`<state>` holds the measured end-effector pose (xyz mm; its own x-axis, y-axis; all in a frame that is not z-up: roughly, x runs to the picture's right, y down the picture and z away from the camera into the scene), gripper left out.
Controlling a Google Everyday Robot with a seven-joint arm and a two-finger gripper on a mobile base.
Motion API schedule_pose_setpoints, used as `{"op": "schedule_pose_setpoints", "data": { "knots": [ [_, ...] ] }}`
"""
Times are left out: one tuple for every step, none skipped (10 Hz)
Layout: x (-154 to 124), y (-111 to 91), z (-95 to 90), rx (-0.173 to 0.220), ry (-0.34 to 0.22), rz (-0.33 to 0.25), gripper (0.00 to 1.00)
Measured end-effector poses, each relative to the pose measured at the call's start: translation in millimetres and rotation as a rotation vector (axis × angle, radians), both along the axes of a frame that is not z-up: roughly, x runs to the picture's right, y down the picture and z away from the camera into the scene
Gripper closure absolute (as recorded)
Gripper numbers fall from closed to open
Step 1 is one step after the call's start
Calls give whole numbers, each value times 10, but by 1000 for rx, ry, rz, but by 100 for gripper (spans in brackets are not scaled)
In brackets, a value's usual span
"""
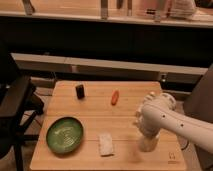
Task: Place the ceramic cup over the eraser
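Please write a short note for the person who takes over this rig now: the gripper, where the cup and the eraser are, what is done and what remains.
Gripper: low at the front right of the table; it is open and holds nothing.
Ceramic cup: cannot be made out, not lifted.
Eraser: lies uncovered toward the back middle, well apart from the gripper.
Done: nothing that can be seen yet.
Left: lift the cup, carry it to the eraser, set it down over it.

Smooth white rounded arm (172,119), claw (146,134) at lower right.
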<state>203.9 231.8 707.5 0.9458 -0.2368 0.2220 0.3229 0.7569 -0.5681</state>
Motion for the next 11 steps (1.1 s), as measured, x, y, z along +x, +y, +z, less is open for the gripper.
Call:
{"op": "schedule_pose_setpoints", "data": {
  "knots": [
    [68,-14,9,3,12,9,20],
    [237,-25,31,2,38,31,20],
    [380,-27,44,-1,58,47,20],
    [493,-10,63,-10,75,65,20],
    [582,18,111,-23,84,86,20],
    [674,68,170,-37,91,104,20],
    [733,126,215,-51,95,119,20],
    [715,153,244,-60,92,121,20],
    [662,171,279,-67,86,122,20],
    [642,181,283,-69,85,125,20],
    [614,182,273,-68,82,124,20]
  ]
}}
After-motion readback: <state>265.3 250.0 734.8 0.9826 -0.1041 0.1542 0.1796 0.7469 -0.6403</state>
